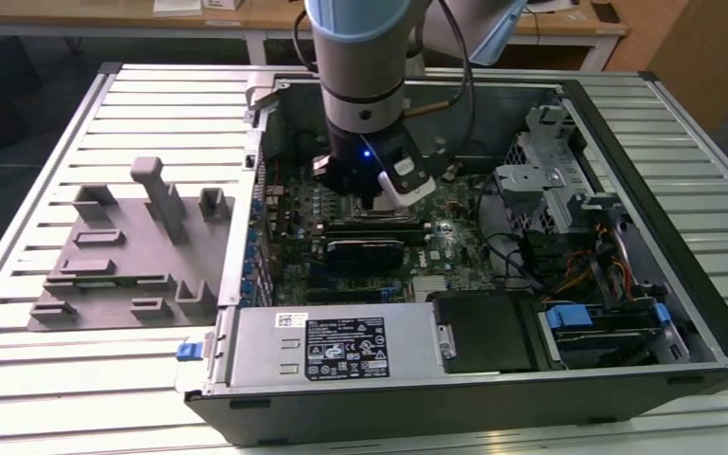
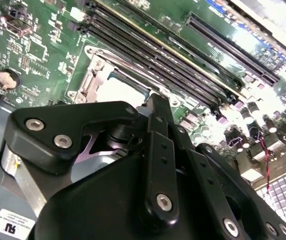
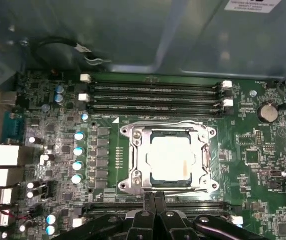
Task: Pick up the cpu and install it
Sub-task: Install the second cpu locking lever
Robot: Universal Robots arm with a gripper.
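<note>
Inside the open case (image 1: 667,284) on the desk (image 1: 35,360), the cpu (image 3: 168,159) is seen seated in the socket frame (image 3: 133,165) on the motherboard (image 3: 252,165). The pincer (image 3: 152,200) is held just beside the socket, its fingers (image 3: 149,202) pressed together, nothing pinched.

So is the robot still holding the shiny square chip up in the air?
No. In the first wrist view the cpu lies flat inside the metal socket frame on the motherboard, and the gripper beside it holds nothing.
</note>
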